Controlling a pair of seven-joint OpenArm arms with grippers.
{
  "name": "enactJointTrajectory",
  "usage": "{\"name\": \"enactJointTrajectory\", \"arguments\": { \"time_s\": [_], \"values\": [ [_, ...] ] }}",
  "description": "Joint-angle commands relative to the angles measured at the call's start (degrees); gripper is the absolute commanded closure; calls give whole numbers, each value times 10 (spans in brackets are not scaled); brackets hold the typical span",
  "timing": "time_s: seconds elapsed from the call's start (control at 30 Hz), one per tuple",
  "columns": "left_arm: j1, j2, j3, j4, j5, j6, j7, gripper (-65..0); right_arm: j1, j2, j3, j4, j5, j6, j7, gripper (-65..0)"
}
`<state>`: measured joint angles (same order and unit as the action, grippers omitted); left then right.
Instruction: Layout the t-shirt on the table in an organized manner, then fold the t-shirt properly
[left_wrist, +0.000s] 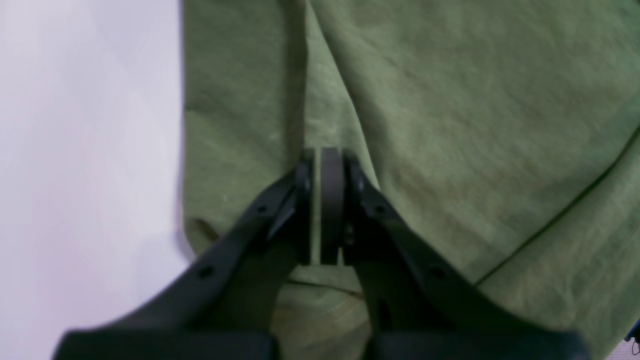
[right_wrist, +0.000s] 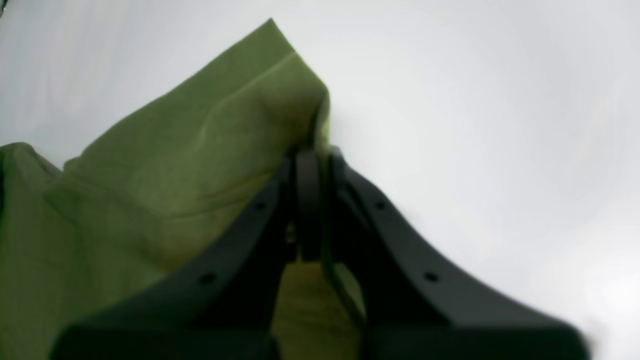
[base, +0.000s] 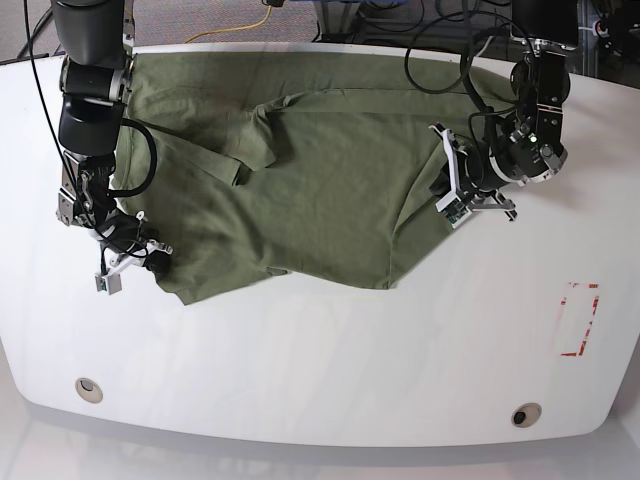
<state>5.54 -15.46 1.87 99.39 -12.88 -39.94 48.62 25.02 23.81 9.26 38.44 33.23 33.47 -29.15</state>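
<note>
T-shirt (base: 300, 180): lies rumpled across the upper middle of the table (base: 320, 370).
Left gripper (left_wrist: 322, 200): shut and empty above the cloth.
Right gripper (right_wrist: 307, 200): pinched tight on a corner.
Risk: uneven pulling may bunch it or let it slip.

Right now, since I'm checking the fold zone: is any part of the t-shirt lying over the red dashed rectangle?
No. In the base view the t-shirt ends well short of the red dashed rectangle, with bare table between them.
</note>
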Motion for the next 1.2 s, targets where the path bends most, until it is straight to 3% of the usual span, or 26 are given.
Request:
{"name": "enactJointTrajectory", "arguments": {
  "time_s": [0.0, 0.1, 0.2, 0.27, 0.47, 0.53, 0.83, 1.17],
  "values": [
    [-8, -4, -3, 10, -7, -1, -8, 0, 14, 9, 1, 6, 3, 3, 3, -6],
    [-8, -4, -3, 8, -6, -1, -8, 0, 14, 9, 1, 6, 3, 3, 3, -6],
    [-17, -4, -3, 4, -6, -1, -8, -43, 14, 9, 1, 6, 3, 3, 3, -6],
    [-22, -4, -3, -4, -6, -1, -6, -113, 14, 9, 1, 6, 3, 3, 3, -6],
    [-39, -4, -3, -26, -7, -1, 14, -411, 14, 9, 1, 6, 3, 3, 3, -6],
    [-41, -4, -3, -26, -7, -1, 14, -446, 14, 9, 1, 6, 3, 3, 3, -6],
    [-43, -2, 1, -29, -7, -1, 16, -338, 14, 9, 1, 6, 3, 3, 3, -6],
    [-42, -3, 20, -65, -7, -1, 16, -331, 14, 9, 1, 6, 3, 3, 3, -6]
  ]
}}
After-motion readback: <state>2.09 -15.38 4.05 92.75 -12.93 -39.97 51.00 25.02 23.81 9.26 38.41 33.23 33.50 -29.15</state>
